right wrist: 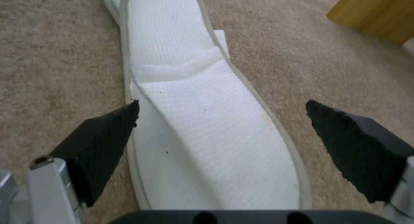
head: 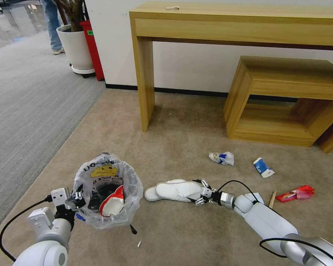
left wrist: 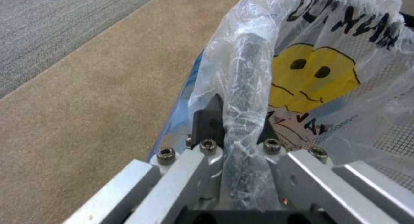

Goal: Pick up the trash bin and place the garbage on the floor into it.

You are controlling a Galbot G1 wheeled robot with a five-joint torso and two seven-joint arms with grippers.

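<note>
The trash bin is a small black mesh bin lined with a clear bag bearing a yellow smiley. My left gripper is shut on the trash bin's rim, through the plastic. A red-white paper cup lies inside the bin. White slippers lie stacked on the carpet just right of the bin. My right gripper is open at their near end, its fingertips spread on either side of the top slipper.
More garbage lies on the carpet to the right: a crumpled blue-white wrapper, a blue-white carton, a wooden stick and a red wrapper. A wooden console table and a low wooden shelf stand against the wall.
</note>
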